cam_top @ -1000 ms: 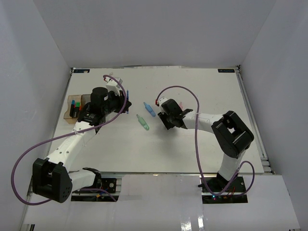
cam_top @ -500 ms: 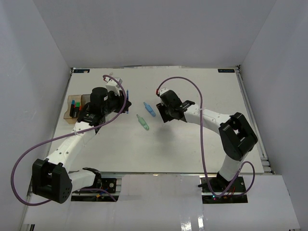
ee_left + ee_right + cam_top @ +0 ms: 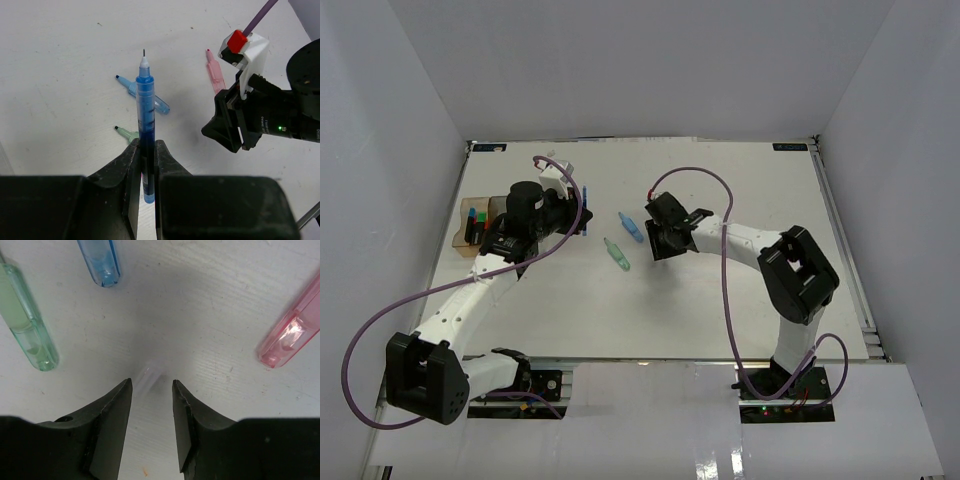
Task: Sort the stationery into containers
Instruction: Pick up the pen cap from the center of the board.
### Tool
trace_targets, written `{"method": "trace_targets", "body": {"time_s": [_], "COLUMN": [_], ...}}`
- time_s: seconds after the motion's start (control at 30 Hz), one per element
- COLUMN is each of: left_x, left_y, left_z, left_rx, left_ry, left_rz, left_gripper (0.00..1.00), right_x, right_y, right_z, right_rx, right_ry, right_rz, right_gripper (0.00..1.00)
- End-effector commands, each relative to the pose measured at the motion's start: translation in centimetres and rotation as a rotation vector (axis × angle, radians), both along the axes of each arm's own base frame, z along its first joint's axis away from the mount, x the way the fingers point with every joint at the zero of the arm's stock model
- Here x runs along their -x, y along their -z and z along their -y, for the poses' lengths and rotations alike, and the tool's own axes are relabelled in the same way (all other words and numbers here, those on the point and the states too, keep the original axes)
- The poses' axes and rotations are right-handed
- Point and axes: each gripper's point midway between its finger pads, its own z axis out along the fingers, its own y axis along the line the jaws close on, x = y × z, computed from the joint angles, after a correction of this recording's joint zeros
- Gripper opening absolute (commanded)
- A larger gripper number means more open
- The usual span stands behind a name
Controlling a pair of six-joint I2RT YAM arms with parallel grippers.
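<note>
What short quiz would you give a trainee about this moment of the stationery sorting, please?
1. True or false: the left gripper is shut on a blue pen.
2. What colour is the pastel piece at the right edge of the right wrist view? A yellow, B pink, C white.
3. Fill in the missing word: the right gripper is ___, its fingers pointing down at the table.

Key: 1 true; 2 B; 3 open.
</note>
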Motion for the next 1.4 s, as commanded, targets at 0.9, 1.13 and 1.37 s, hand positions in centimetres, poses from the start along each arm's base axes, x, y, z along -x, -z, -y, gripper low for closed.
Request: {"method": "trace_targets", "body": {"time_s": [0.9, 1.13, 1.37], "left_x": [0.5, 1.5, 3.8], "left_y": [-1.1, -2.3, -4.2], "left_z": [-0.1, 1.2, 3.2], "left_rx": [0.006, 0.037, 0.1], "left_ry": [0.016, 0.115, 0.293], "left_rz": [0.03, 0.081, 0.17], "left_gripper": [0.05, 0.04, 0.01], "right_x": [0.6, -0.6, -0.7], "right_y": [1.1, -8.4, -21.4], "right_z": [-2.1, -3.7, -5.6], "right_rx": [-0.004, -0.168, -0.43], "right_ry": [0.008, -0.099, -0.261], "right_rz": [-0.005, 0.24, 0.595], "right_gripper": [0.11, 0.08, 0.08]}}
